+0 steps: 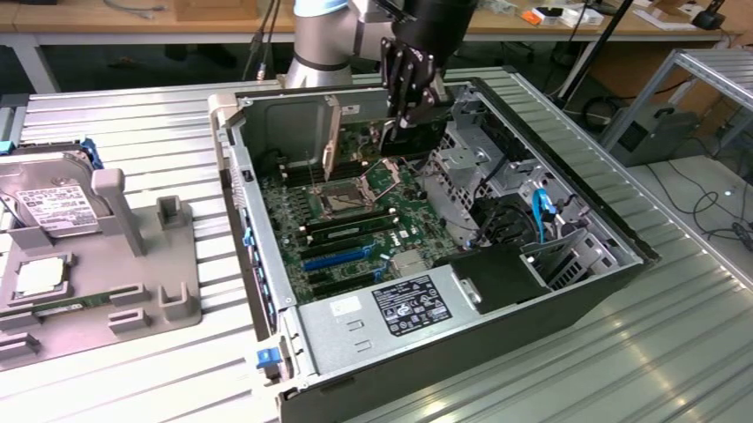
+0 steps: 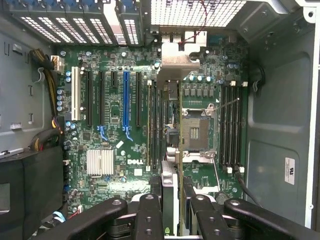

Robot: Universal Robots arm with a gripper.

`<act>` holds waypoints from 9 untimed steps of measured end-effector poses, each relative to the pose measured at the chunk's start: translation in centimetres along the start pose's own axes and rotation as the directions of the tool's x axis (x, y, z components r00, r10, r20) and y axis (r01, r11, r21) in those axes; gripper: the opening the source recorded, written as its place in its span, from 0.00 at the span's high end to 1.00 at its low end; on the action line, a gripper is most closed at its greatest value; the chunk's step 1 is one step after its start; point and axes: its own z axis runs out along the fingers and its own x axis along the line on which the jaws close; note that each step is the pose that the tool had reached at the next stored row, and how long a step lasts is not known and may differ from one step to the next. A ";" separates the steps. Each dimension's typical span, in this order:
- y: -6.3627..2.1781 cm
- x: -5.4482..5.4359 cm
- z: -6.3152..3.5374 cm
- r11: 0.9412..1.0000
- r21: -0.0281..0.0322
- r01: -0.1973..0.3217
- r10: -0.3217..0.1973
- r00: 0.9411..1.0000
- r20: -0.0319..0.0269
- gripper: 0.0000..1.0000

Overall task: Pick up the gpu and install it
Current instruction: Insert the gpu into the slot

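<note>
1. an open desktop computer case (image 1: 588, 251) lies on its side on a ribbed metal table (image 1: 671, 352), with its motherboard (image 2: 112, 120) facing up
2. the black gripper (image 1: 408, 110) hangs down into the far end of the case, just in from the far wall
3. its jaws are drawn in narrow and clamp the gpu (image 2: 172, 137) from both sides, with the fingers (image 2: 150, 210) pressed on the two faces of the card
4. the gpu stands upright on its long edge over the motherboard; its silvery-tan bracket (image 2: 176, 62) points at the case's rear wall, where the vented slot covers (image 2: 75, 25) sit
5. from the wrist, the card lines up between the row of expansion slots and the cpu socket (image 2: 196, 131); the blue slot (image 2: 125, 100) lies a little way off from it
6. i cannot tell whether the card's lower edge touches the board
7. the memory slots (image 2: 231, 127) run on the other side of the socket from the card
8. a finned silver heatsink (image 2: 100, 162) sits on the board, well apart from the card
9. the power supply (image 1: 412, 304), with a black label, fills the near end of the case
10. at the exterior view's left, well apart from the case, a grey fixture (image 1: 141, 264) holds a silver hard drive (image 1: 53, 203) with a white label and a cpu chip (image 1: 38, 275)
</note>
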 end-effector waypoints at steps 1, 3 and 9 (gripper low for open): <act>0.00 0.0 0.03 1.000 0.000 0.000 0.000 1.000 0.000 0.73; 0.00 0.0 0.11 1.000 0.000 0.000 0.000 1.000 0.000 0.73; -0.01 0.0 0.31 1.000 0.000 0.000 0.000 1.000 0.000 0.73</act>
